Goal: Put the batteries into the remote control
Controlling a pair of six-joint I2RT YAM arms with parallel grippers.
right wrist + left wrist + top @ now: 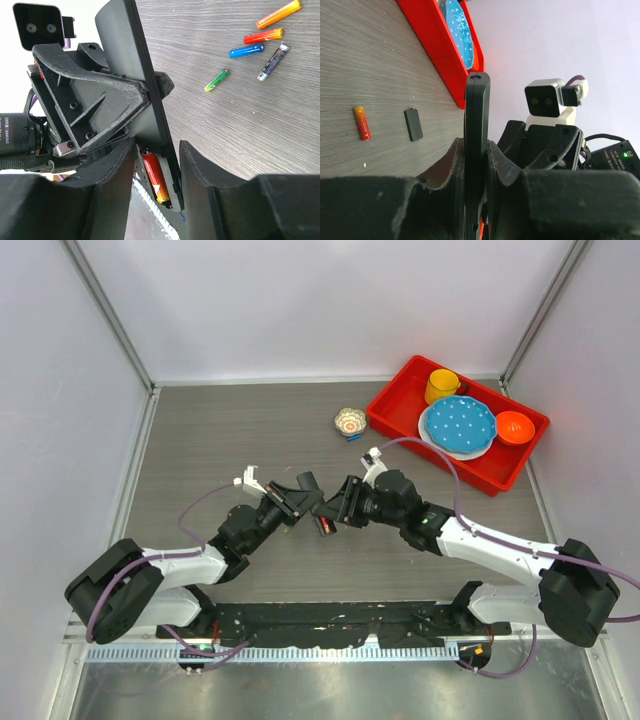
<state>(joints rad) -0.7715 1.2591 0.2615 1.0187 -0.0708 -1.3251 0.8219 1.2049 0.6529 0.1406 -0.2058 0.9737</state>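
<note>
Two robot arms meet over the middle of a grey wood-grain table. The left gripper is pressed together on the remote control and holds it on edge. The right gripper has its fingers spread on either side of the remote's lower end. A red battery lies in the recess there, and neither finger visibly pinches it.

The battery may be only partly seated (the far end is hard to make out). With the remote tilted and the fingers apart, it could slide or spring out and drop to the table. A finger brushing the remote could also twist it in the left grip.

The right wrist view best shows the filled recess. It also shows five loose batteries on the table at 1 to 2 o'clock: orange, red, blue, grey and green.

The left wrist view sees just the remote's thin edge. It adds a red-and-orange battery at 9 o'clock (possibly one of those five), with a small black lid near it, not touching.

Only the top view places the red tray at 2 o'clock.
</note>
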